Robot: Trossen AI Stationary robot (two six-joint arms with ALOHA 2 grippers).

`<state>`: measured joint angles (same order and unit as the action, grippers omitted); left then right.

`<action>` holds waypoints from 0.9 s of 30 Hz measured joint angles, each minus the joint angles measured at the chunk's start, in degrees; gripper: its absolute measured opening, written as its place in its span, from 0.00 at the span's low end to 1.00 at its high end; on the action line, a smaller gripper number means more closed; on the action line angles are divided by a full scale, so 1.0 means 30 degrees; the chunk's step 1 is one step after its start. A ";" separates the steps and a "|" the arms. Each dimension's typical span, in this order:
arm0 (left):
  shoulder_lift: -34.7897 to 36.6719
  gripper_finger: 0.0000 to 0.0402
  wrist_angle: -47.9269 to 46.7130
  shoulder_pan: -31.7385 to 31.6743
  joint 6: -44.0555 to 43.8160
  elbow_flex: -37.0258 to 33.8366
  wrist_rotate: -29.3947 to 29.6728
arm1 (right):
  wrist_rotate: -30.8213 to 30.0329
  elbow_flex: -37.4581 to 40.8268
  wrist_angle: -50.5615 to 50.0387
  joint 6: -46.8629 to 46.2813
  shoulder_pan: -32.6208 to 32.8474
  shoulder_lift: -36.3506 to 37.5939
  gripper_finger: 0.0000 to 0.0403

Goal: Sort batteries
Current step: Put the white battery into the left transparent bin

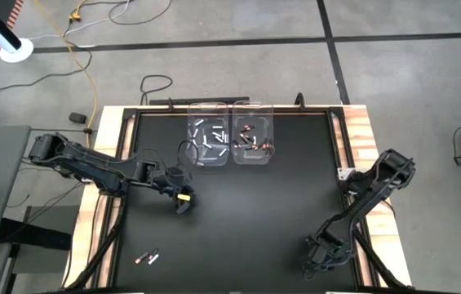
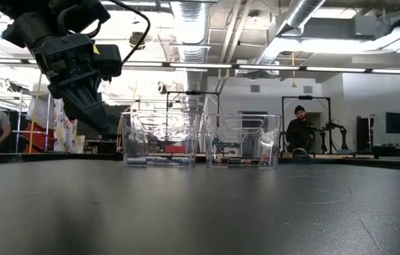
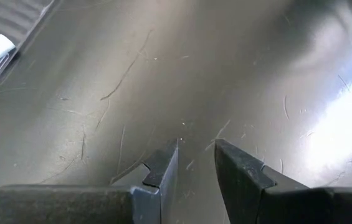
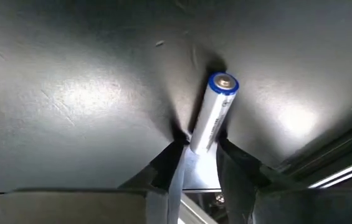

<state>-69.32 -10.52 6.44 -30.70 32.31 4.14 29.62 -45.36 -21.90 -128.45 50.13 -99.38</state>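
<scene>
Two clear bins stand side by side at the table's far middle. The left bin (image 1: 208,143) holds white batteries and the right bin (image 1: 252,144) holds reddish and dark ones. Three loose batteries (image 1: 146,259) lie near the near left corner. My left gripper (image 1: 183,204) (image 3: 195,146) hangs open over the black mat, nearer than the left bin, with nothing between its fingers. My right gripper (image 1: 312,263) (image 4: 200,146) is low near the table's near right corner, closing on a white battery (image 4: 214,115) with a blue ring. My right gripper has its two fingers on either side of the white battery at the battery's rear end (image 4: 195,142). The battery lies along the fingers and sticks out past their tips, its blue-ringed terminal end (image 4: 223,84) facing my wrist camera. Whether that end touches the mat cannot be told.
A metal rail (image 4: 337,168) of the table frame runs close beside my right gripper. The wooden border (image 1: 361,131) edges the mat. Bare black mat (image 1: 254,220) lies between the arms. People stand in the room beyond the far edge.
</scene>
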 joint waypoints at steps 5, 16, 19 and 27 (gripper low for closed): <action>0.0000 0.25 -0.0007 0.0000 0.0016 -0.0005 -0.0007 | -0.0273 0.0044 -0.0306 0.0018 -0.0273 0.0082 0.22; 0.0000 0.25 -0.0015 0.0000 0.0018 -0.0003 -0.0015 | -0.0238 0.0044 -0.1583 0.2668 -0.1805 0.0053 0.08; 0.0000 0.25 -0.0032 0.0000 0.0023 -0.0005 -0.0015 | -0.0216 0.0049 -0.1697 0.3312 -0.2182 0.0053 0.06; 0.0000 0.25 -0.0182 0.0000 0.0031 -0.0005 -0.0022 | -0.1025 -0.1306 -0.3923 0.5138 -0.2789 -0.0020 0.05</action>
<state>-69.32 -11.07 6.44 -30.61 32.29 4.08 26.55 -49.28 -33.67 -113.04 41.76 -99.44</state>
